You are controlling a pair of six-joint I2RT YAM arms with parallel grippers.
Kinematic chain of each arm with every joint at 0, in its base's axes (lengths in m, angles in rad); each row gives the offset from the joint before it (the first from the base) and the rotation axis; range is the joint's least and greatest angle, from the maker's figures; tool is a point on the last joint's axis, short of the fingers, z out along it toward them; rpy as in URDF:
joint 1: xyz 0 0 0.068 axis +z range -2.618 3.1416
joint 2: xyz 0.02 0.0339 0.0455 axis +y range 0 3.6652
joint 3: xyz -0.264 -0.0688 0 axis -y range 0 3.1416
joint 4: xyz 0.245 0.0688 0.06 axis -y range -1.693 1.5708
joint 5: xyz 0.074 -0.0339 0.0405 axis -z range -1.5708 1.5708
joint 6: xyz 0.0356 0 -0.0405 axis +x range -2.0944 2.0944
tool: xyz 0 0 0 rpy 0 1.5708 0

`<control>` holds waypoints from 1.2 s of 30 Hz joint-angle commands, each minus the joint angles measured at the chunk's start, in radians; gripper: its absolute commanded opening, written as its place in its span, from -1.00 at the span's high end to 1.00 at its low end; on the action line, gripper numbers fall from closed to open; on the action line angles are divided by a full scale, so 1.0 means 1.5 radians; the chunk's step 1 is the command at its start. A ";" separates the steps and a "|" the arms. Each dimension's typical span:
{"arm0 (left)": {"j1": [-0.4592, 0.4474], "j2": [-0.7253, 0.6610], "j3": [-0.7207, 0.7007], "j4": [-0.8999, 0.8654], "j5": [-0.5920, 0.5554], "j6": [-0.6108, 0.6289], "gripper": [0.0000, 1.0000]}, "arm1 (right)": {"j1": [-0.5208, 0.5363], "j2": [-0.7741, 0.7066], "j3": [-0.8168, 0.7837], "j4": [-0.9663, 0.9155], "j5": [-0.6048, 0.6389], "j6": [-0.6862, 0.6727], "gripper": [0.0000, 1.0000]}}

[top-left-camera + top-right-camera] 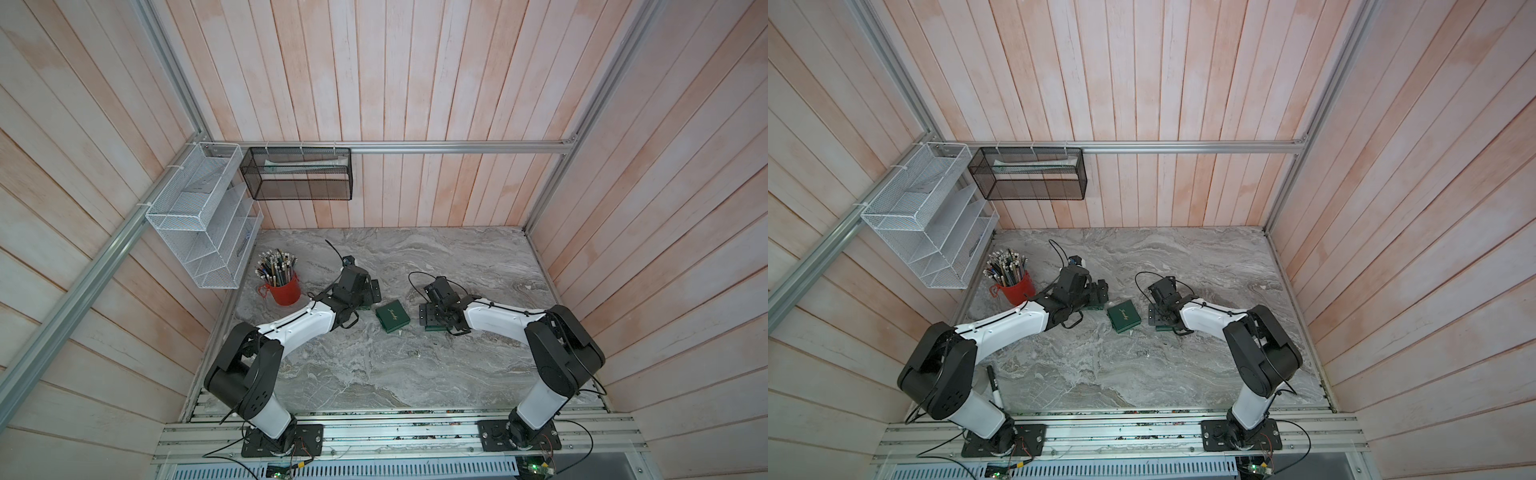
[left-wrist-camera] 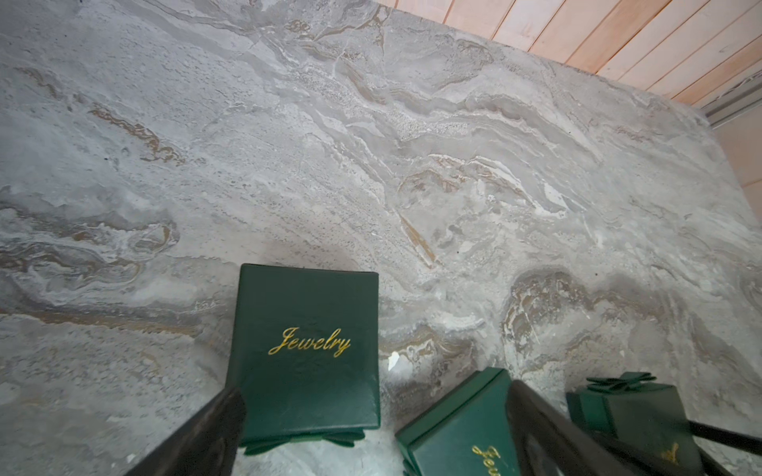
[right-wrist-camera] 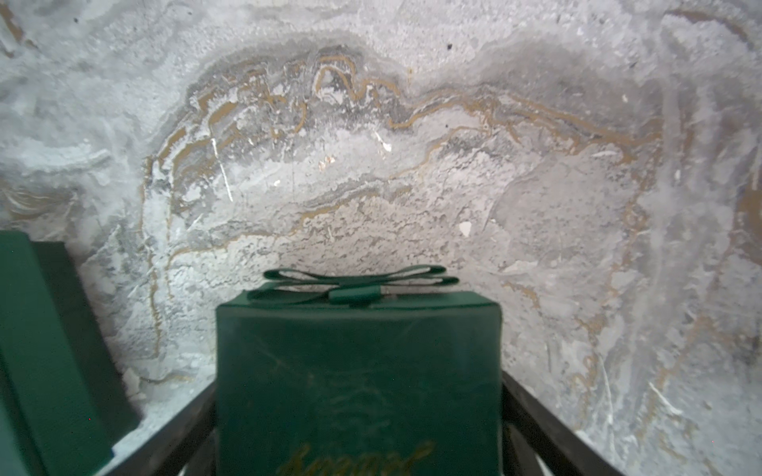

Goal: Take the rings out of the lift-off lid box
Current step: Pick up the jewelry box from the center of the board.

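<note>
Three closed green "Jewelry" boxes lie in a row mid-table. The middle one, the flat lift-off lid box (image 1: pixel 392 318) (image 1: pixel 1122 318) (image 2: pixel 453 424), has a lid overlapping its base. A bow box (image 2: pixel 305 350) lies at its left and another bow box (image 3: pixel 358 371) (image 2: pixel 631 412) at its right. My left gripper (image 1: pixel 369 298) (image 2: pixel 375 391) hangs open over the left bow box, one finger (image 2: pixel 548 432) above the lid box's edge. My right gripper (image 1: pixel 430 319) (image 3: pixel 358 385) is open, its fingers close on either side of the right bow box. The rings are hidden.
A small white scrap (image 1: pixel 400 332) (image 2: pixel 392 360) lies beside the lid box. A red cup of pens (image 1: pixel 282 286) stands at the left. On the walls hang a white wire rack (image 1: pixel 199 216) and a black mesh basket (image 1: pixel 299 172). A marker (image 1: pixel 994 386) lies by the left arm's base.
</note>
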 commanded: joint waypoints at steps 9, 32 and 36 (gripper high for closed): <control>-0.012 0.034 0.002 0.099 0.026 -0.035 -1.00 | -0.013 0.004 0.023 -0.031 -0.025 0.023 -0.88; -0.014 0.041 -0.071 0.195 0.087 -0.047 -1.00 | -0.031 -0.009 0.027 -0.052 -0.022 0.060 -0.77; -0.014 0.041 -0.086 0.200 0.090 -0.051 -1.00 | -0.038 -0.019 0.019 -0.040 -0.045 0.063 -0.75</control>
